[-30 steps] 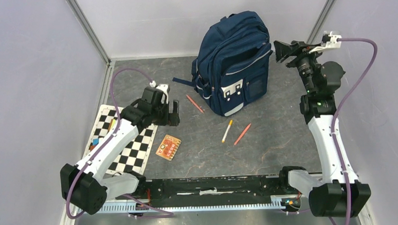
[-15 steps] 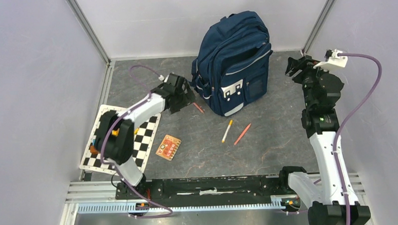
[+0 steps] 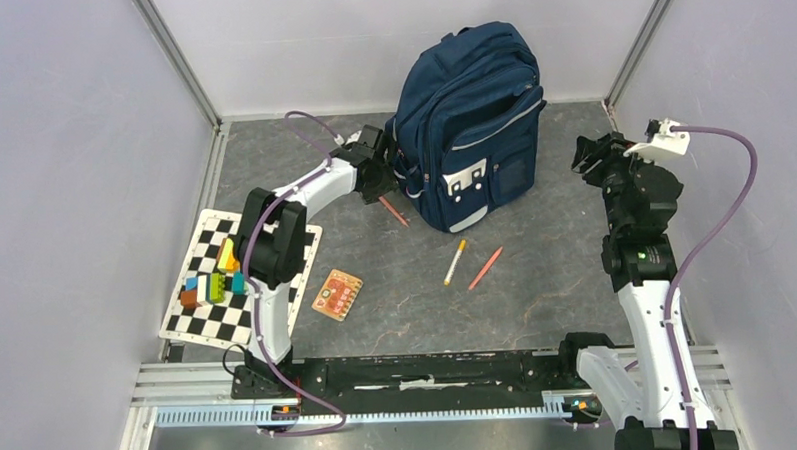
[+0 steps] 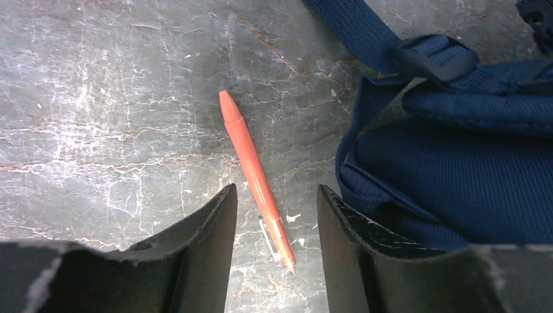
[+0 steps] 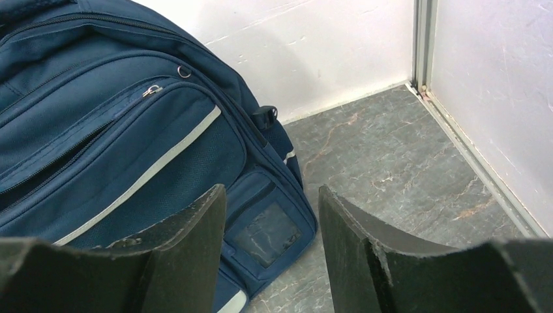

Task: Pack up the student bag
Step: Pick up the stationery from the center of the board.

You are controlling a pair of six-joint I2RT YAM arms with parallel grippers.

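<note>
1. The student bag, a navy backpack with grey stripes, stood upright at the back of the grey marbled table, right of centre, its front pockets facing the arms.
2. The left gripper sat low beside the bag's left flank; its jaws were apart and gripped nothing; an orange-red pen lay flat on the table in the gap below them, just beside a shoulder strap and its buckle.
3. The right gripper hung to the right of the bag, aimed at its side pocket; its jaws were parted too, and empty, clear of the fabric.
4. Progress, as a judgement: packing looked barely begun; every loose item in view lay outside the bag; what the bag held inside could not be seen (one upper zip seemed to gape a little). The pen under the left gripper seemed the likeliest first pick-up; everything else remained to go in.
5. Counts, from the overhead view: one backpack; two orange-red pens, the second lying in front of the bag; one yellow-and-white marker just beside it; one orange card; one chequered mat at the left; a cluster of coloured blocks on it, too small to count.
</note>
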